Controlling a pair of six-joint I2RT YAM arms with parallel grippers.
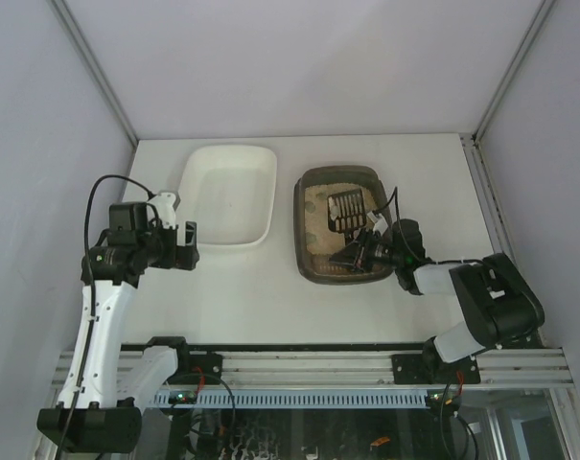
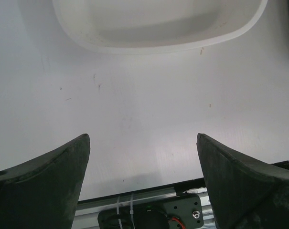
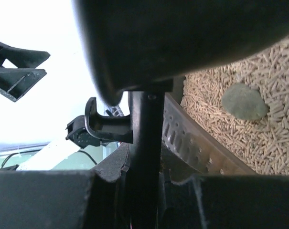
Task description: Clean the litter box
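Note:
The dark grey-brown litter box (image 1: 300,230) sits right of centre on the table, with beige pellet litter (image 3: 273,148) inside. A black slotted scoop (image 1: 346,208) lies over the litter. My right gripper (image 1: 362,251) reaches into the box's near part and is shut on the scoop's handle (image 3: 146,152). The litter box's perforated wall (image 3: 201,145) runs beside the litter in the right wrist view. A grey-green clump (image 3: 244,101) rests on the pellets. My left gripper (image 1: 186,247) hangs open and empty above bare table, near the white tray; in its wrist view (image 2: 143,143) nothing is between the fingers.
A white plastic tray (image 1: 263,206) stands left of the litter box, empty; its near rim (image 2: 149,47) shows in the left wrist view. The black-and-metal base rail (image 1: 299,369) runs along the table's near edge. Pale walls enclose the table on three sides.

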